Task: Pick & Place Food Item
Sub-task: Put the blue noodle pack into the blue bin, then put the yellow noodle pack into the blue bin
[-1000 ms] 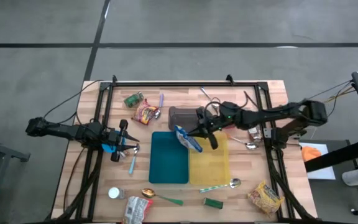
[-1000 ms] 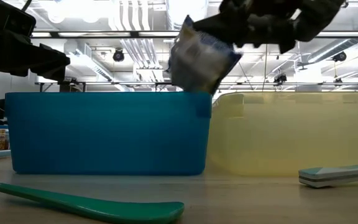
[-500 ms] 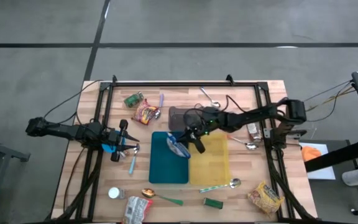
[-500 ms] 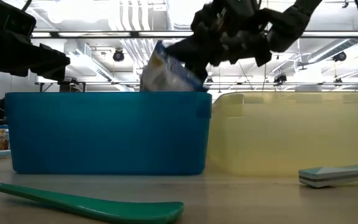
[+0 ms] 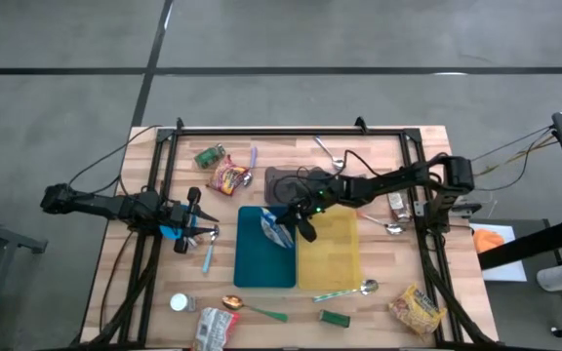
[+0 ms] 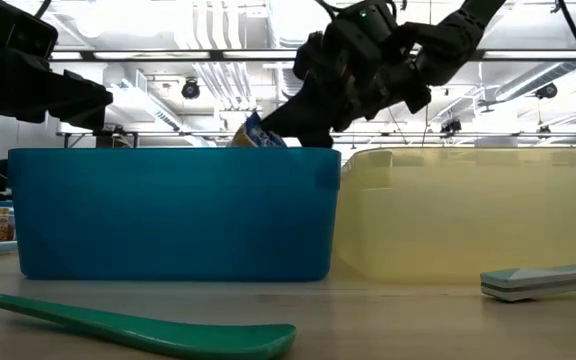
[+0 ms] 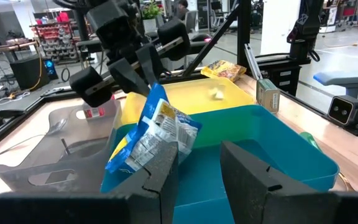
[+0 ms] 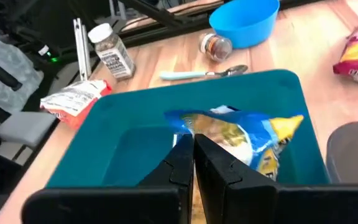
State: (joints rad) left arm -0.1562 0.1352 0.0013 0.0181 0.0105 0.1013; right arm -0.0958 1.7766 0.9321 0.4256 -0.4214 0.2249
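A crinkled blue, white and yellow snack bag [image 7: 154, 134] hangs tilted, lowered partway into the teal bin [image 5: 252, 265], near its back right corner.

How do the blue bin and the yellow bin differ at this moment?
The blue bin is opaque teal-blue; the yellow bin is pale and see-through. The right gripper, shut on a snack bag, lowers it into the blue bin; the yellow bin appears to hold nothing, though its inside is hard to see. Both are rectangular and stand side by side, touching.
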